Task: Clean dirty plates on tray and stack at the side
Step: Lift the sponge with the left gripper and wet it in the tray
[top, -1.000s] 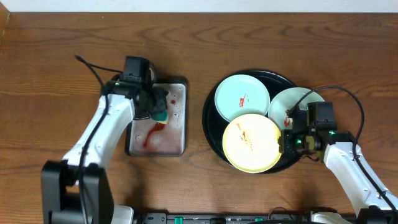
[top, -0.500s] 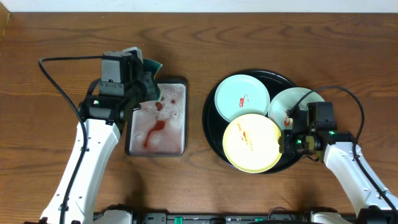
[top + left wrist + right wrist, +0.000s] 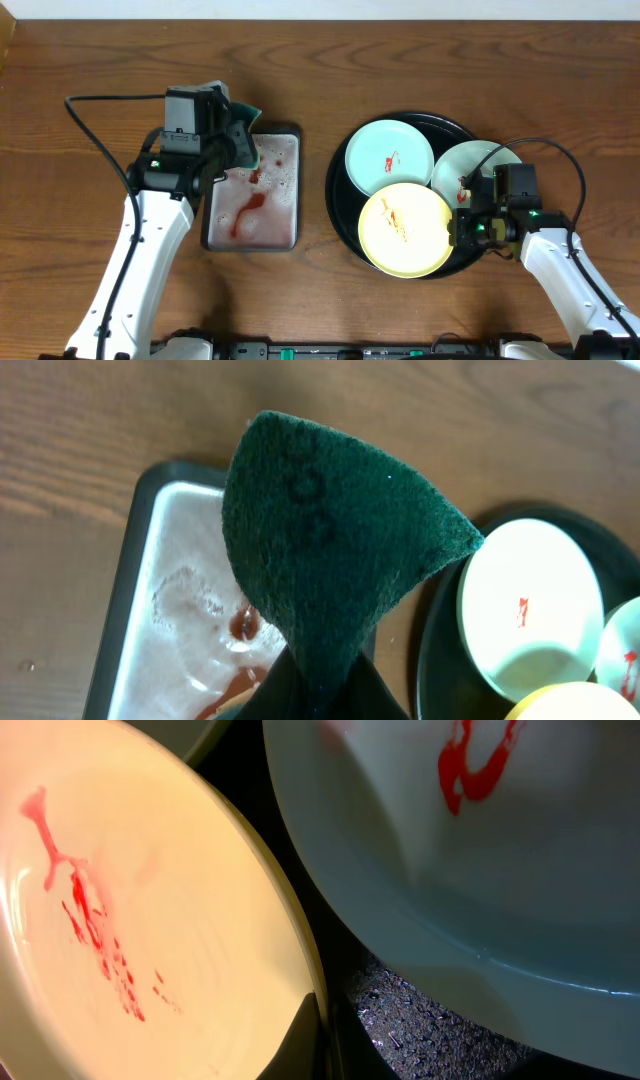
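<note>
The black tray [image 3: 345, 205] holds three plates. The yellow plate [image 3: 404, 229] lies at the front with red smears. A mint plate [image 3: 389, 156] with a red smear lies at the back left, and a second mint plate [image 3: 472, 161] at the back right. My right gripper [image 3: 459, 228] is shut on the yellow plate's right rim [image 3: 300, 970]; the second mint plate [image 3: 480, 840] shows beside it. My left gripper [image 3: 240, 140] is shut on a dark green scouring pad [image 3: 330, 550], held above the back of the grey metal tray [image 3: 292, 135].
The grey metal tray [image 3: 125, 600] holds soapy water with red sauce streaks [image 3: 248, 210]. A black cable [image 3: 95, 125] loops left of my left arm. Another cable [image 3: 560, 155] arcs over my right arm. Wooden table all around.
My left gripper lifted the scouring pad out of the grey tray towards its back edge, then dipped slightly. My right gripper and the plates have not moved.
</note>
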